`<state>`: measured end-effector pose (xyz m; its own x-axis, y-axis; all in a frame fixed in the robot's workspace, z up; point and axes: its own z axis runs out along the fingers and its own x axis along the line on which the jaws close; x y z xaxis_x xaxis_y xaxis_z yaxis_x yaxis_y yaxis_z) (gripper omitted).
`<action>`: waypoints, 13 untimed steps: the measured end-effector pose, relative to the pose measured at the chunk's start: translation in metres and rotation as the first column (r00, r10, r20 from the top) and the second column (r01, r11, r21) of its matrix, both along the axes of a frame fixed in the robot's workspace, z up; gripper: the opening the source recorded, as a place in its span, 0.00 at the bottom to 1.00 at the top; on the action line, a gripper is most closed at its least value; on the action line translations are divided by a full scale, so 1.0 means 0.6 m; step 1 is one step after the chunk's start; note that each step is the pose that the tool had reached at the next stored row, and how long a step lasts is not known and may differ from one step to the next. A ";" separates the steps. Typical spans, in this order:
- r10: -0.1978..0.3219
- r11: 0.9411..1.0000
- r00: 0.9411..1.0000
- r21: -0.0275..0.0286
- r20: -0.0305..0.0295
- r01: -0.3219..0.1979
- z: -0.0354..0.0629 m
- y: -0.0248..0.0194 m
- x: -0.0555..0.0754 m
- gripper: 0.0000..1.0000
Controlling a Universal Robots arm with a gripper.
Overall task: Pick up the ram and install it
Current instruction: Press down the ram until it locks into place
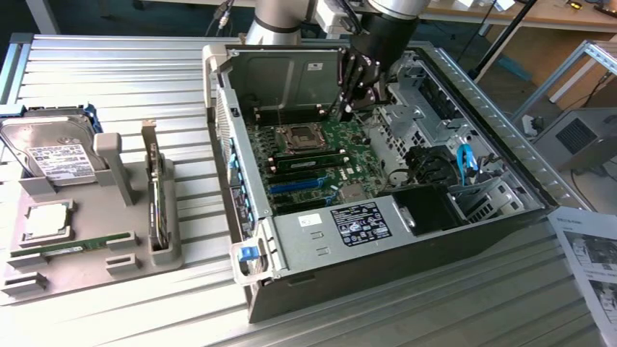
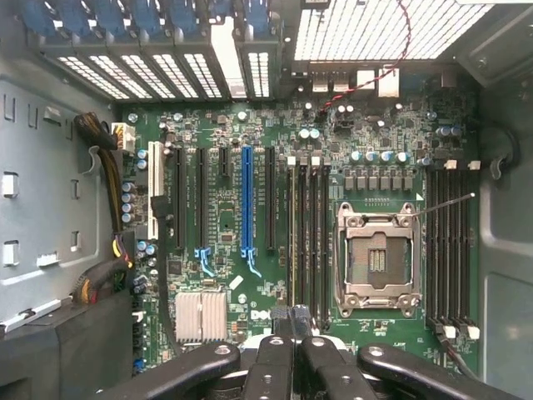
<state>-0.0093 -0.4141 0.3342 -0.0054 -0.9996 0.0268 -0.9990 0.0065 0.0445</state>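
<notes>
The ram point(image 1: 297, 165), a thin green board strip, stands on edge in the bank of long black memory slots beside the processor socket point(image 2: 376, 258), a square metal frame with a hinged latch. From the exterior view I cannot settle exactly which slot holds it, and its label is too small to read. In the wrist view it is edge-on and hard to tell from the slot walls.

The end effector point(image 2: 291, 321) hangs above that bank with its black fingertips pressed together, gripping nothing. The arm above it is cut off.

Around the slots lie a glossy green motherboard, a blue expansion slot point(image 2: 246, 200), a finned silver heat sink point(image 2: 200, 315) and bundled cables point(image 2: 100, 167) partly hidden behind the steel wall. The open computer case point(image 1: 318, 238) sits mid-counter towards the far edge.

The counter point(image 1: 126, 87) is ribbed aluminium. Near the edge on the exterior view's left, a moulded grey tray point(image 1: 111, 163) holds a second green stick point(image 1: 72, 247) standing on edge, a square silver processor chip point(image 1: 46, 220) and a hard drive point(image 1: 53, 152). A printed sheet point(image 1: 588, 253) at the opposite edge is cut off.
</notes>
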 end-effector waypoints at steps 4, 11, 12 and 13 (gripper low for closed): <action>0.000 1.000 1.000 0.000 0.000 0.000 -0.008 0.0000 0.000 0.11; 0.000 1.000 1.000 0.000 0.000 0.000 -0.022 0.0000 0.000 0.11; 0.000 1.000 1.000 0.000 0.000 0.000 -0.024 0.0000 0.000 0.11; 0.000 1.000 1.000 0.000 0.000 0.000 -0.027 0.0000 0.000 0.11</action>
